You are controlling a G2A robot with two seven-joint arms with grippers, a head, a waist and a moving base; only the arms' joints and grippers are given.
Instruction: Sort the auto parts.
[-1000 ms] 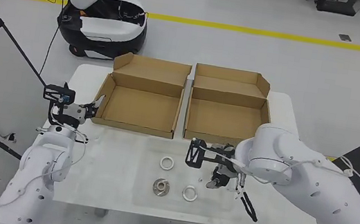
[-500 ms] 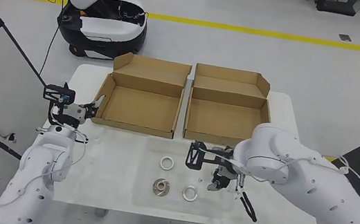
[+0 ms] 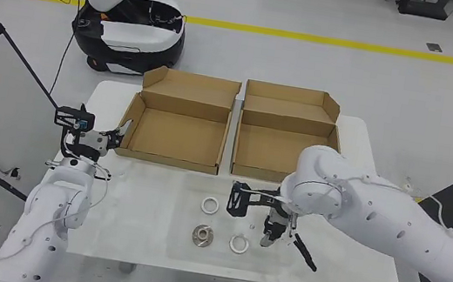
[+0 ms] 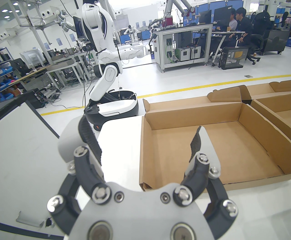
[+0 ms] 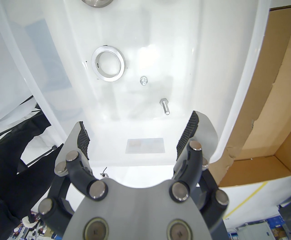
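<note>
The right pincer (image 5: 138, 119) hung released, its jaws spread wide with nothing between them, over the near part of the white worktop (image 3: 146, 208). The parts lay below it in what looked like a shallow clear tray (image 5: 238, 91). A metal ring (image 5: 108, 66) lay flat, with a small bolt (image 5: 143, 80) standing on end near it. A second bolt (image 5: 164, 105) lay on its side, nearest the pincer's fingertips but untouched. In the top view, another ring (image 3: 211, 205) and a flanged disc (image 3: 201, 236) sat farther toward the left arm's side.

The left pincer (image 4: 141, 127) was also released and empty. It was held near the outer front corner of the left box (image 4: 204, 147), not touching it. The left box stood open just beside the right box (image 3: 282, 149) at the far side of the worktop.
</note>
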